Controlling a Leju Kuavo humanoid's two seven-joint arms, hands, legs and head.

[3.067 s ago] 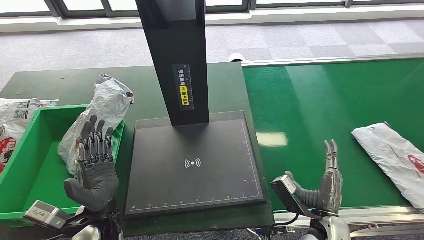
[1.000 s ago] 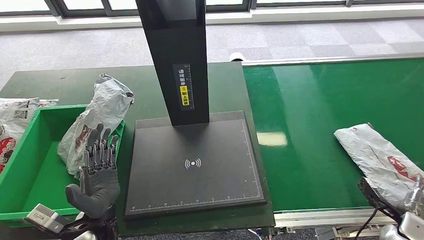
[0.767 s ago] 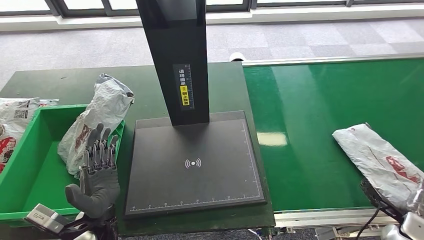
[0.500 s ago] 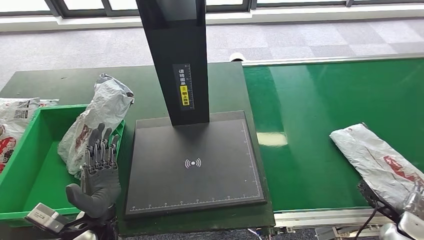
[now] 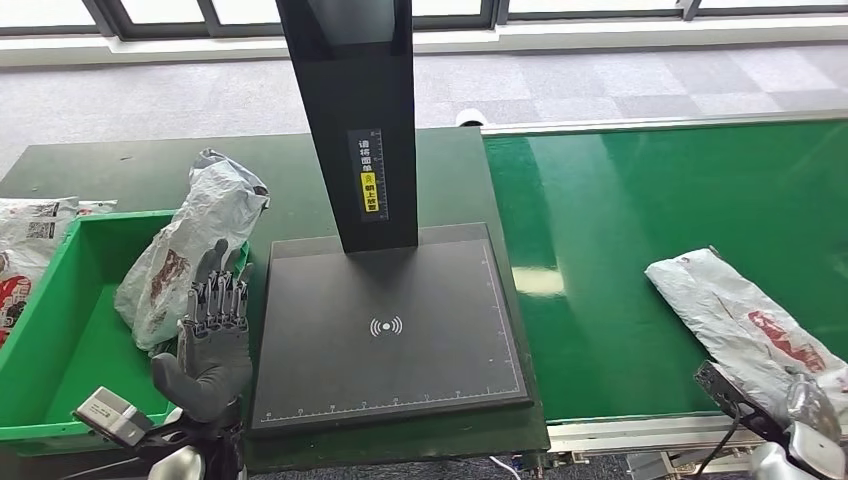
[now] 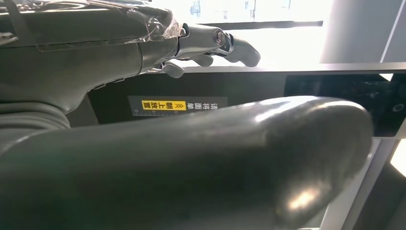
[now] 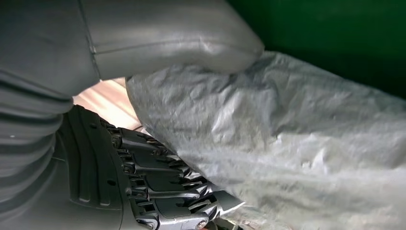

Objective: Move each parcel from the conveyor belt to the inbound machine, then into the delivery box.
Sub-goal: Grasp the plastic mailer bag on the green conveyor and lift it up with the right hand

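Currently the grey parcel (image 5: 740,322) lies on the green conveyor belt (image 5: 620,240), near its front edge. Right hand (image 7: 158,191) is at its near end, thumb above, fingers (image 7: 163,184) below; a firm grasp cannot be confirmed. Left hand (image 5: 213,335) waits open beside the inbound machine (image 5: 385,330), likely ready for a handover.

Scanner plate (image 5: 385,330) is lying bare w/ open approach from its front & right side. Black post (image 5: 350,110) is rising at plate's back edge, blocking passage there. Left of plate, left robot hand (image 5: 213,340) & grey bag (image 5: 195,245) are crowding the green box (image 5: 60,330) rim.
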